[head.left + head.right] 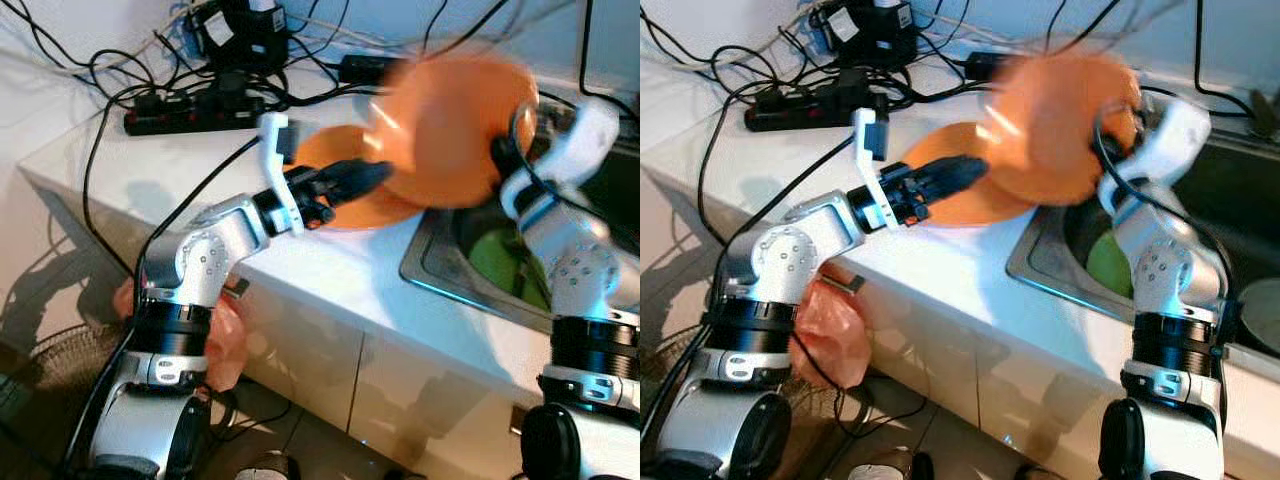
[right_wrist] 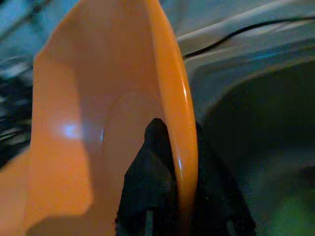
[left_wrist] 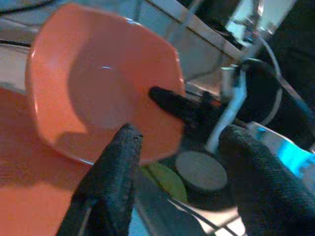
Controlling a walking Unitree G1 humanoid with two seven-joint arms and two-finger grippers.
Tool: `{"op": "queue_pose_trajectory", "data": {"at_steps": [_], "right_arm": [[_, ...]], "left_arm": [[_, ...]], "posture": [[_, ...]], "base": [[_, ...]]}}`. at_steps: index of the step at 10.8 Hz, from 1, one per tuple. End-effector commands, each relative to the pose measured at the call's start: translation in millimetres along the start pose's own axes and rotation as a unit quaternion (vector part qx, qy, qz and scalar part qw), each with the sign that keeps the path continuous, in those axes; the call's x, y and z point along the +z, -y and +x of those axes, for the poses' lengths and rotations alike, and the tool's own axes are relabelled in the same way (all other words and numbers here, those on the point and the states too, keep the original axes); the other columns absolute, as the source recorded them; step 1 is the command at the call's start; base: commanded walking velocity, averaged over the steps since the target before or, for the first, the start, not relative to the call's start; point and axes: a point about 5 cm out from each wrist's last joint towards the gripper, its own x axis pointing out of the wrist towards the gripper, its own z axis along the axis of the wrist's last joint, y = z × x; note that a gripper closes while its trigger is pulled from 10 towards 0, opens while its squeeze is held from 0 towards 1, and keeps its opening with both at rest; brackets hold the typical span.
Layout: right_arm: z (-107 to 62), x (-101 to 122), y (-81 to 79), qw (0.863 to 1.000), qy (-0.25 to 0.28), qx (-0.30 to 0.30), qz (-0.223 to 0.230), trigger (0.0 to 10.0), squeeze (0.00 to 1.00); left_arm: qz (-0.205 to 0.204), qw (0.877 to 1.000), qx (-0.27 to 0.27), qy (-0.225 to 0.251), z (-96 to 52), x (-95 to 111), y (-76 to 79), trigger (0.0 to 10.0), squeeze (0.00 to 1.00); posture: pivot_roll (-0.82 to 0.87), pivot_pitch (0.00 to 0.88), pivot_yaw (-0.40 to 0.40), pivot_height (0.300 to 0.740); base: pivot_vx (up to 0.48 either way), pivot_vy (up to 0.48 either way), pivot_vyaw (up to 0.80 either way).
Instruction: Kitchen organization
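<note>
Nearest: white cabinet fronts [image 1: 330, 370] below the tabletop edge, and a crumpled pinkish plastic bag [image 1: 835, 335] hanging by the robot's left side.

White tabletop [image 1: 150, 180] above that, steel sink [image 1: 440, 270] set into it on the robot's right. Green item [image 1: 1102, 262] in the sink basin, plus a round grey disc [image 3: 201, 169] beside it; can't tell what either is.

Left tool [image 1: 360, 178] reaches across the tabletop, fingers [image 3: 115, 172] spread apart and holding nothing, tips over a flat orange plate [image 1: 335, 150] lying on the tabletop just beside the sink.

Right tool [image 2: 170, 162] is raised above the sink's near-left corner, pinching the rim of an orange bowl [image 1: 455, 130]: one finger inside the bowl, the other behind the wall. Bowl is tilted up on edge, off the tabletop, in the air above the plate and sink edge, motion-blurred in the head views. Its hollow faces the left tool.

Farther back: black power strip [image 1: 195, 110] on the tabletop, tangle of black cables [image 1: 90, 60] running around it, and a black adapter block [image 1: 245, 30] against the wall.
</note>
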Motion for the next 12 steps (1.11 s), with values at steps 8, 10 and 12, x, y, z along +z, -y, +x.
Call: {"op": "queue_pose_trajectory", "data": {"at_steps": [8,10,12], "right_arm": [[-1.7,-3,68.3,0.976,0.026,-0.203,-0.07,0.0,0.0],[-7.3,-15,88.6,0.961,-0.005,-0.251,-0.118,0.0,0.0],[-13.2,-28,103.8,0.949,-0.03,-0.279,-0.142,0.0,0.0]], "left_arm": [[0.019,0.997,-0.013,-0.072,-8.0,-16,9.1,10.0,1.0],[0.033,0.993,-0.013,-0.114,-10.3,-27,9.7,10.0,1.0],[0.057,0.99,0.002,-0.132,-7.6,-37,8.0,10.0,0.99]], "posture": [[0.08,0.075,0.05,0.74],[0.08,0.076,0.049,0.74],[0.08,0.077,0.05,0.74]], "base": [[0.0,0.0,0.0],[0.0,0.0,0.0],[0.0,0.0,0.0]]}}
